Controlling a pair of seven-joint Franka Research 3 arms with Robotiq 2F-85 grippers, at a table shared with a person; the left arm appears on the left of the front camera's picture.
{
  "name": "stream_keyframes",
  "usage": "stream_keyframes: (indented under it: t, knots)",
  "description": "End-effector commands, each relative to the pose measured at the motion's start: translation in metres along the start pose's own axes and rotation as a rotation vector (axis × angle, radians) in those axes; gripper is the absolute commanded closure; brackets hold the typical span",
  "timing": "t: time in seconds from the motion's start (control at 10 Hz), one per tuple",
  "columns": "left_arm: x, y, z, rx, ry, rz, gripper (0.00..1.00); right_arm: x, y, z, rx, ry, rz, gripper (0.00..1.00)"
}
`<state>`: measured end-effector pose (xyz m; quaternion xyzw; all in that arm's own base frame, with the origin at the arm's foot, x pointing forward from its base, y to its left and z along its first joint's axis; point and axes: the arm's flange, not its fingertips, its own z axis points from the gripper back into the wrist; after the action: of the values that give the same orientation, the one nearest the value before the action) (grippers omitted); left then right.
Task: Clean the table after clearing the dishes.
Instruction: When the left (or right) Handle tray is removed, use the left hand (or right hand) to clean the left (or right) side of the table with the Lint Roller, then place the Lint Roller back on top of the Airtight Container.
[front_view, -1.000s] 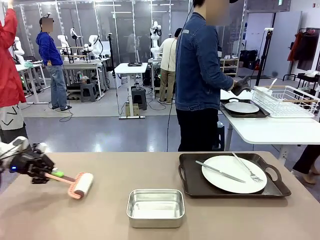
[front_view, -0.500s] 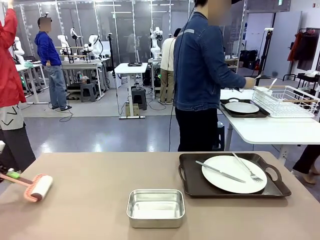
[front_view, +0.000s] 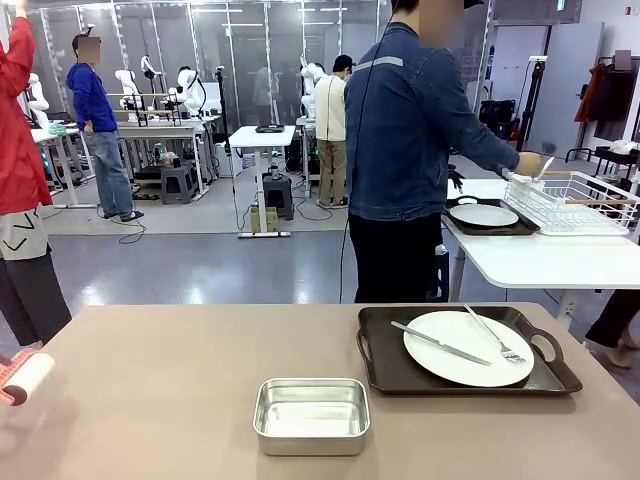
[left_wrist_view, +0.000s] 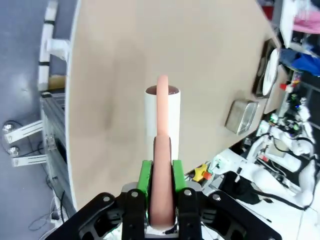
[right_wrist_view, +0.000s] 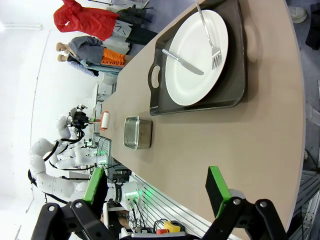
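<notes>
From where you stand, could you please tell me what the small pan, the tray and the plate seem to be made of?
The small pan: likely steel, brushed matte silver with soft reflections. The tray: dark brown, semi-gloss rim highlights, probably plastic or lacquered wood. The plate: smooth glossy white, likely ceramic, possibly melamine.

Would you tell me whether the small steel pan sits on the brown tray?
No, the steel pan stands on the bare table, apart from the tray that holds the plate.
</notes>
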<state>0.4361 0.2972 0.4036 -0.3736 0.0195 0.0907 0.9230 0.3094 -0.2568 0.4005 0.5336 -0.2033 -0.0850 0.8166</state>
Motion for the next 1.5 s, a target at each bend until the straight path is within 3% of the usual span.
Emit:
stream_keyframes:
  t: [0.0, 0.2, 0.3, 1.4]
  knots:
    - [-0.035, -0.045, 0.013, 0.042, -0.073, -0.015, 0.79, -0.001, 0.003, 0.001, 0.009, -0.006, 0.003, 0.0]
    - [-0.062, -0.082, 0.026, 0.065, -0.1, -0.012, 0.79, -0.001, 0.003, 0.001, 0.009, -0.006, 0.003, 0.0]
    - [-0.046, -0.066, 0.036, 0.034, -0.093, -0.033, 0.79, -0.001, 0.003, 0.001, 0.009, -0.006, 0.003, 0.0]
    - [-0.045, -0.066, 0.033, 0.03, -0.088, -0.035, 0.79, -0.001, 0.003, 0.001, 0.009, -0.006, 0.003, 0.0]
